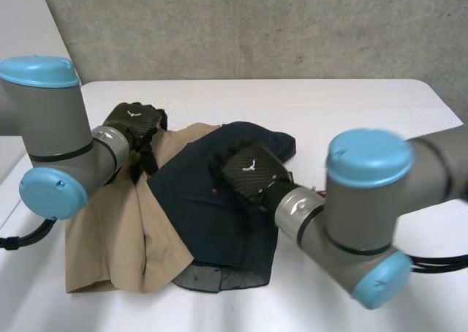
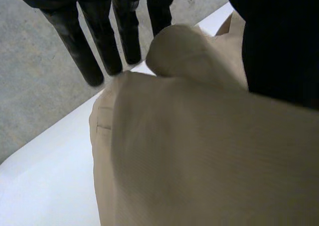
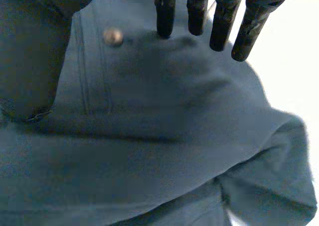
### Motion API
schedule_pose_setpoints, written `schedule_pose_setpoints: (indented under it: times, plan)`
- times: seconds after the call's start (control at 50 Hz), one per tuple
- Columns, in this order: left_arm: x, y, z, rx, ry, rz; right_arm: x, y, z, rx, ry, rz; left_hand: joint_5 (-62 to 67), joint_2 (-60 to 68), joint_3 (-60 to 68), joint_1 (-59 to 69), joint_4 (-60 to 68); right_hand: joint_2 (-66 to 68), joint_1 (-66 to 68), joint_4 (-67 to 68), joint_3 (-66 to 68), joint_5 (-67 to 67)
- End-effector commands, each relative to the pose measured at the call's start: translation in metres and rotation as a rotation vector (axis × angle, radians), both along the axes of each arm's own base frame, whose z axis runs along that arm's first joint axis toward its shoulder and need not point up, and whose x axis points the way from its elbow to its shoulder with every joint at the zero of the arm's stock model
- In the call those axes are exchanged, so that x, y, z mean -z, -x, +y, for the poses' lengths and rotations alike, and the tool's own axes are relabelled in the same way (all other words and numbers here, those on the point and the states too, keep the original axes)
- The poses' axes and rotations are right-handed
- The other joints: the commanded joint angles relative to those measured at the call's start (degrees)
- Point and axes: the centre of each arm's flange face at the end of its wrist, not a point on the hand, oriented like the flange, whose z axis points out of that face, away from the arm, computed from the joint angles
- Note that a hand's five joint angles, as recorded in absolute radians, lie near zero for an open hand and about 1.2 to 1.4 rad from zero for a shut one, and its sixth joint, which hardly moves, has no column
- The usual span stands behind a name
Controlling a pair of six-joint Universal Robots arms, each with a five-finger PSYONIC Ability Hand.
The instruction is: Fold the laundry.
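Observation:
A tan garment [image 1: 117, 229] lies crumpled at the left of the white table [image 1: 329, 105]. A dark navy garment [image 1: 212, 222] overlaps its right side. My left hand [image 1: 135, 123] is at the far edge of the tan garment. In the left wrist view its fingers [image 2: 94, 47] are straight, and a hump of tan cloth [image 2: 199, 151] rises between them and the thumb [image 2: 279, 37]. My right hand [image 1: 248, 171] moves above the middle of the navy garment. Its straight fingers [image 3: 197, 12] hover over the navy cloth [image 3: 149, 136] beside a metal button [image 3: 112, 36].
Bare table [image 1: 365, 98] runs behind the clothes and along the right side. The table's far edge [image 2: 45, 181] meets a grey floor beyond my left hand's fingertips. A grey wall stands behind the table.

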Motion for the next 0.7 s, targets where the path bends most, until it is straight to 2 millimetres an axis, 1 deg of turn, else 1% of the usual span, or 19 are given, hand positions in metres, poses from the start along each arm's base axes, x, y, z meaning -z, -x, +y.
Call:
schedule_pose_setpoints:
  times: [0.02, 0.04, 0.06, 0.1, 0.2, 0.22, 0.26, 0.3, 0.36, 0.38, 0.44, 0.46, 0.54, 0.56, 0.58, 0.6, 0.62, 0.66, 0.7]
  plan:
    - [0.001, 0.001, -0.009, -0.007, 0.012, 0.006, 0.045, -0.007, -0.022, 0.115, 0.020, 0.055, 39.14, 38.22, 38.96, 37.27, 38.73, 24.06, 25.23, 23.33, 24.43, 22.73]
    - [0.001, 0.001, -0.011, -0.010, 0.015, 0.007, 0.047, -0.007, -0.024, 0.126, 0.023, 0.061, 45.20, 44.28, 45.02, 43.33, 44.79, 33.15, 34.32, 32.42, 33.52, 31.82]
    - [0.001, 0.001, -0.013, -0.014, 0.015, 0.007, 0.048, -0.006, -0.025, 0.143, 0.028, 0.065, 51.09, 50.16, 50.91, 49.22, 50.68, 50.89, 52.06, 50.16, 51.26, 49.56]
    - [-0.003, -0.002, -0.019, -0.030, 0.033, 0.012, 0.049, -0.005, -0.026, 0.154, 0.029, 0.068, 53.48, 52.56, 53.30, 51.61, 53.07, 67.43, 68.60, 66.70, 67.79, 66.09]
    - [-0.023, -0.019, -0.039, -0.122, 0.106, 0.022, 0.038, -0.001, -0.028, 0.167, 0.045, 0.058, 53.48, 52.56, 53.30, 51.61, 53.07, 67.50, 68.67, 66.77, 67.86, 66.16]
    - [-0.027, -0.022, -0.042, -0.138, 0.120, 0.023, 0.026, 0.002, -0.027, 0.171, 0.063, 0.043, 53.48, 52.56, 53.30, 51.61, 53.07, 67.50, 68.67, 66.77, 67.86, 66.16]
    - [-0.044, -0.036, -0.056, -0.198, 0.179, 0.024, 0.014, 0.004, -0.024, 0.172, 0.078, 0.027, 53.48, 52.56, 53.30, 51.61, 53.07, 67.50, 68.67, 66.77, 67.86, 66.16]
    - [-0.051, -0.044, -0.063, -0.225, 0.208, 0.021, -0.003, 0.009, -0.019, 0.172, 0.107, 0.019, 53.48, 52.56, 53.30, 51.61, 53.07, 67.50, 68.67, 66.77, 67.86, 66.16]
    - [-0.065, -0.067, -0.080, -0.295, 0.279, -0.005, -0.018, 0.019, -0.019, 0.180, 0.168, 0.045, 53.48, 52.56, 53.30, 51.61, 53.07, 67.50, 68.67, 66.77, 67.86, 66.16]
    - [-0.072, -0.080, -0.089, -0.330, 0.316, -0.020, -0.021, 0.024, -0.020, 0.189, 0.186, 0.062, 53.48, 52.56, 53.30, 51.61, 53.07, 67.50, 68.67, 66.77, 67.86, 66.16]
    - [-0.082, -0.100, -0.101, -0.392, 0.379, -0.044, -0.025, 0.038, -0.025, 0.210, 0.235, 0.120, 53.48, 52.56, 53.30, 51.61, 53.07, 67.50, 68.67, 66.77, 67.86, 66.16]
    - [-0.088, -0.112, -0.108, -0.438, 0.419, -0.058, -0.023, 0.041, -0.026, 0.212, 0.242, 0.136, 53.48, 52.56, 53.30, 51.61, 53.07, 67.50, 68.67, 66.77, 67.86, 66.16]
    - [-0.097, -0.132, -0.117, -0.552, 0.493, -0.076, -0.015, 0.049, -0.024, 0.208, 0.250, 0.196, 53.48, 52.56, 53.30, 51.61, 53.07, 67.50, 68.67, 66.77, 67.86, 66.16]
    - [-0.097, -0.132, -0.117, -0.559, 0.499, -0.074, -0.013, 0.050, -0.023, 0.206, 0.246, 0.203, 53.48, 52.56, 53.30, 51.61, 53.07, 67.50, 68.67, 66.77, 67.86, 66.16]
    - [-0.095, -0.129, -0.117, -0.558, 0.498, -0.075, -0.009, 0.050, -0.020, 0.204, 0.241, 0.216, 43.35, 42.42, 43.17, 41.48, 42.94, 67.50, 68.67, 66.77, 67.86, 66.16]
    - [-0.091, -0.127, -0.116, -0.554, 0.491, -0.079, -0.008, 0.051, -0.020, 0.206, 0.238, 0.220, 9.94, 9.01, 9.76, 8.07, 9.53, 67.50, 68.67, 66.77, 67.86, 66.16]
    - [-0.089, -0.124, -0.115, -0.547, 0.485, -0.081, -0.007, 0.052, -0.019, 0.207, 0.235, 0.223, -6.71, -7.64, -6.89, -8.58, -7.12, 67.50, 68.67, 66.77, 67.86, 66.16]
    - [-0.086, -0.118, -0.113, -0.533, 0.477, -0.078, -0.004, 0.053, -0.017, 0.204, 0.221, 0.226, -16.52, -17.44, -16.70, -18.39, -16.93, 67.50, 68.67, 66.77, 67.86, 66.16]
    - [-0.077, -0.111, -0.110, -0.515, 0.451, -0.081, -0.002, 0.053, -0.015, 0.203, 0.213, 0.226, -16.52, -17.44, -16.70, -18.39, -16.93, 67.50, 68.67, 66.77, 67.86, 66.16]
